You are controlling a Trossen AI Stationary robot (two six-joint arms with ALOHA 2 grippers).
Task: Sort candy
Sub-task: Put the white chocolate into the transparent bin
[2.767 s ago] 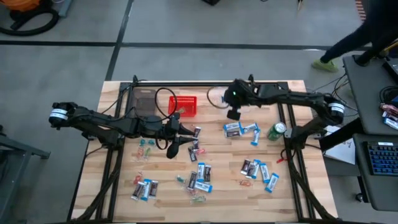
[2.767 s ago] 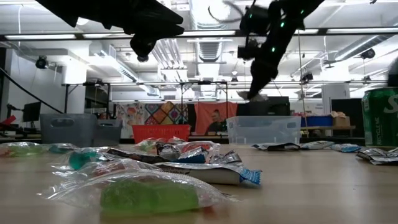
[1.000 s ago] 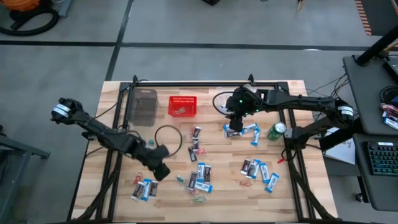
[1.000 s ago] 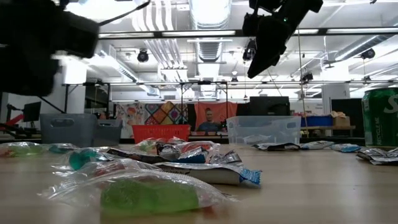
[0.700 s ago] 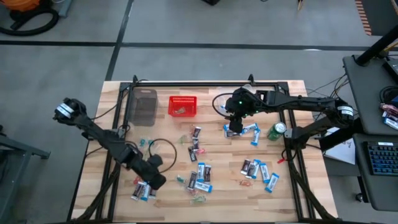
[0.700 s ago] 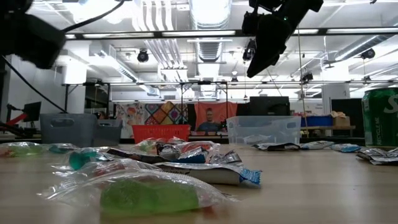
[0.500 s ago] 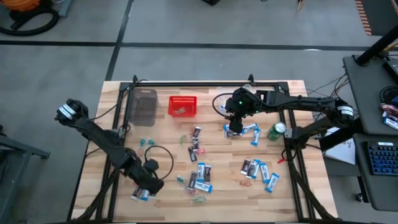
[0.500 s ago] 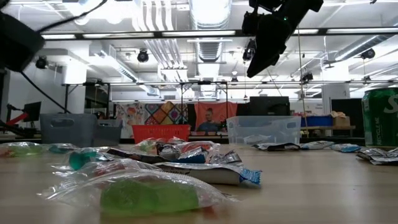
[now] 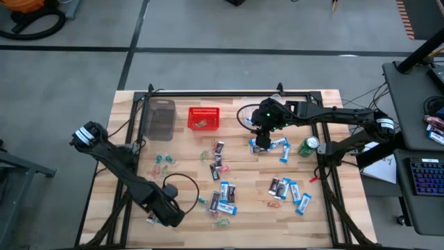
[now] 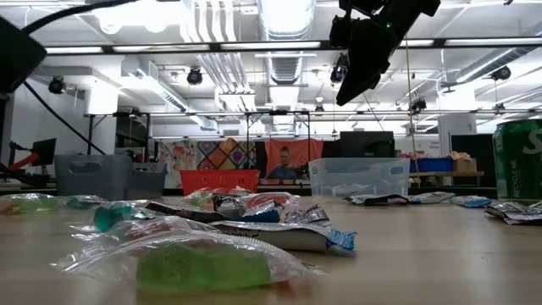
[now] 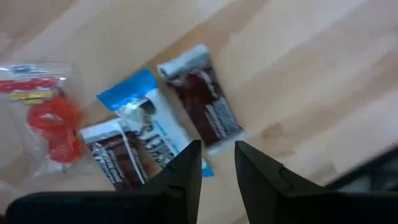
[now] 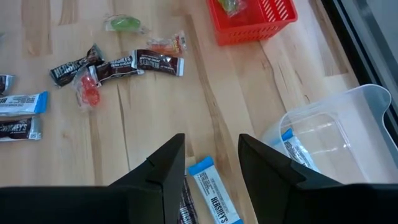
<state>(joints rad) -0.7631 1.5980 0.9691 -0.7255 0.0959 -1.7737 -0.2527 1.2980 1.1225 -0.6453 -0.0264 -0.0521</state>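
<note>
The left gripper (image 11: 214, 163) hangs over the near left part of the light wooden table (image 9: 250, 208). Just ahead of its parted jaws, a dark brown mini bar (image 11: 205, 106), a blue-and-white rectangular packet (image 11: 146, 121) and a second brown bar (image 11: 112, 155) lie side by side, with a red twist-wrapped sweet (image 11: 53, 121) beside them. The right gripper (image 12: 211, 158) is over the far middle. Another blue-and-white packet (image 12: 214, 190) lies below the gap between its jaws, the red mesh basket (image 12: 252, 22) well ahead of them, and the clear plastic bin (image 12: 323, 134) to one side.

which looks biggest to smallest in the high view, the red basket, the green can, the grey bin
1. grey bin
2. red basket
3. green can

The bin looks nearly twice as big as the basket; the can is clearly smallest.
</note>
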